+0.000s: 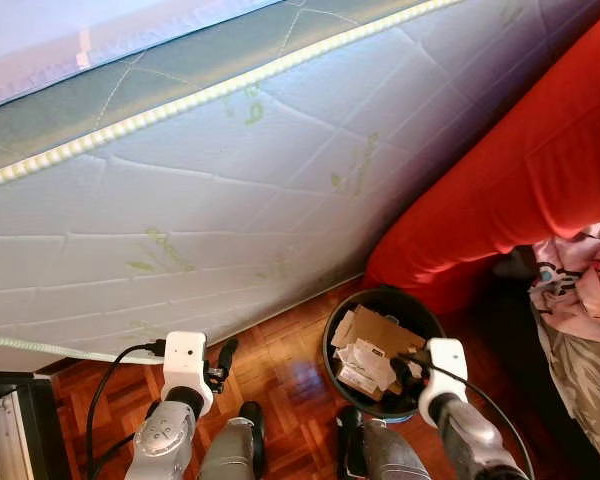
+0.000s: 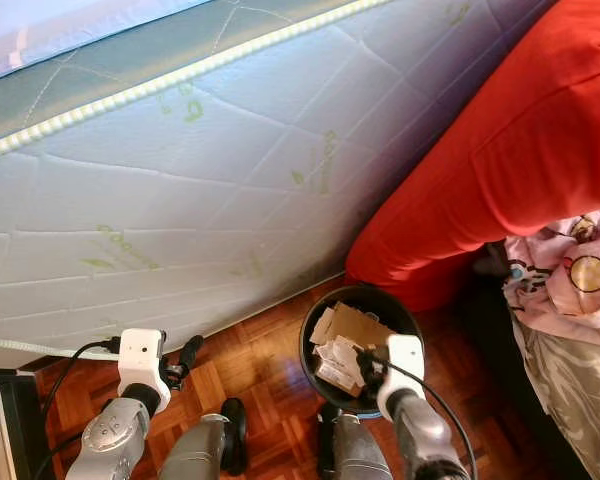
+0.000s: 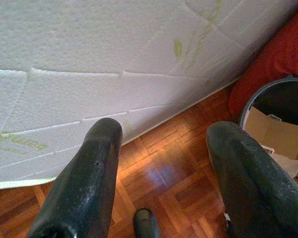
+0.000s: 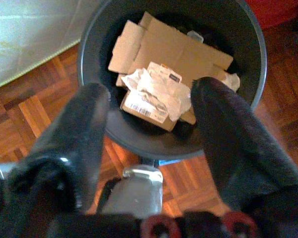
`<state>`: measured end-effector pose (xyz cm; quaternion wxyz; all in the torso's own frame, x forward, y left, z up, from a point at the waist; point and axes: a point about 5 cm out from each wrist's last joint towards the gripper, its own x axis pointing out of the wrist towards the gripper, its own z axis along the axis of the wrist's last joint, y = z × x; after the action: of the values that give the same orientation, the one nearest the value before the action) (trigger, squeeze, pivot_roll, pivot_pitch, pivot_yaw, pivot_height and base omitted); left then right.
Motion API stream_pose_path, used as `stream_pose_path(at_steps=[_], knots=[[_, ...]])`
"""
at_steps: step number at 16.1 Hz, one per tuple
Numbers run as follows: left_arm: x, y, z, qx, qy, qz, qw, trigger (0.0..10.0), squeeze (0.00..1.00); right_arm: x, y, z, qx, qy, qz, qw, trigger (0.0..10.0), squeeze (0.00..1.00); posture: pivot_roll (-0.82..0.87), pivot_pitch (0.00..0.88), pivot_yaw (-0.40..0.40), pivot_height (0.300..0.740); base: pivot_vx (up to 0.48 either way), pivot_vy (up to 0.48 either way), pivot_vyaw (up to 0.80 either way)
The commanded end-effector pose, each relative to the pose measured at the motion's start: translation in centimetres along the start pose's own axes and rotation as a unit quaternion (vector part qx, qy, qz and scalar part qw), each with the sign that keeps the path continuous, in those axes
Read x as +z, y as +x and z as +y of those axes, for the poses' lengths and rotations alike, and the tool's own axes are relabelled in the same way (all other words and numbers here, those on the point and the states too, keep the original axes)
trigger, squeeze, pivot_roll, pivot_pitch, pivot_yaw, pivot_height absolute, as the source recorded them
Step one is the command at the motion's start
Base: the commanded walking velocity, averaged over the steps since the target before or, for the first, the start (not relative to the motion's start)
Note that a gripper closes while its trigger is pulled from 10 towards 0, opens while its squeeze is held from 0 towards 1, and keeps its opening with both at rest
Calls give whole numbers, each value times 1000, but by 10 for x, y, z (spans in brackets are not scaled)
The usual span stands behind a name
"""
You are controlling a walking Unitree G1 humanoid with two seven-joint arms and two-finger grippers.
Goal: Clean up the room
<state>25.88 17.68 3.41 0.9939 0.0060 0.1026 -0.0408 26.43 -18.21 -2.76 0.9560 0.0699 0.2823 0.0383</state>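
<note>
A quilted white mattress (image 1: 230,200) leans over the parquet floor (image 1: 290,365), a red sofa (image 1: 520,170) beside it. The black bin (image 4: 97,54) — holding cardboard (image 4: 179,49) and crumpled paper (image 4: 154,91) — sits under the right hand (image 4: 149,109), fingers apart and empty. Left hand (image 3: 161,163) also apart, above the floor.

Two silver arms, each topped by white boxy wrist camera housing with black cable looping back along arm. Left gripper (image 3: 159,168) and right gripper (image 4: 149,116): long, rounded, matte black fingers, faintly scuffed. Grey metallic legs ended in black feet (image 1: 251,420).
</note>
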Motion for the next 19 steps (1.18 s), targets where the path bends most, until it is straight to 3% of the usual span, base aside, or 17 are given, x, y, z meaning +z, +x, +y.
stream_pose_path(at_steps=[1,5,8,11,14,17,19], knots=[[-11,-7,0,2,-5,22,1000,10000,0,-22,-7,-2,0,6,38,999,10000,0,201,438,-9,740,0,0,0],[-19,-2,0,4,-10,38,999,10000,0,-34,-16,-10,-28,18,31,999,10000,0,179,390,-18,740,0,0,0],[-38,2,7,13,-13,85,996,10000,0,-30,-22,-27,-75,66,-13,995,10000,0,156,299,-18,740,0,0,0],[-54,2,20,35,-10,132,991,10000,0,-19,-13,-19,-84,68,-18,994,10000,0,121,196,-12,740,0,0,0],[-68,-4,25,47,-9,169,984,10000,0,-26,-18,-24,-97,77,-9,992,10000,0,103,132,-4,740,0,0,0],[-77,-6,25,51,-8,208,977,10000,0,-30,-16,-20,-89,82,7,993,10000,0,68,2,14,740,0,0,0],[-77,-3,24,54,-13,216,975,10000,0,-32,-16,-17,-88,83,17,992,10000,0,64,0,9,740,0,0,0]])
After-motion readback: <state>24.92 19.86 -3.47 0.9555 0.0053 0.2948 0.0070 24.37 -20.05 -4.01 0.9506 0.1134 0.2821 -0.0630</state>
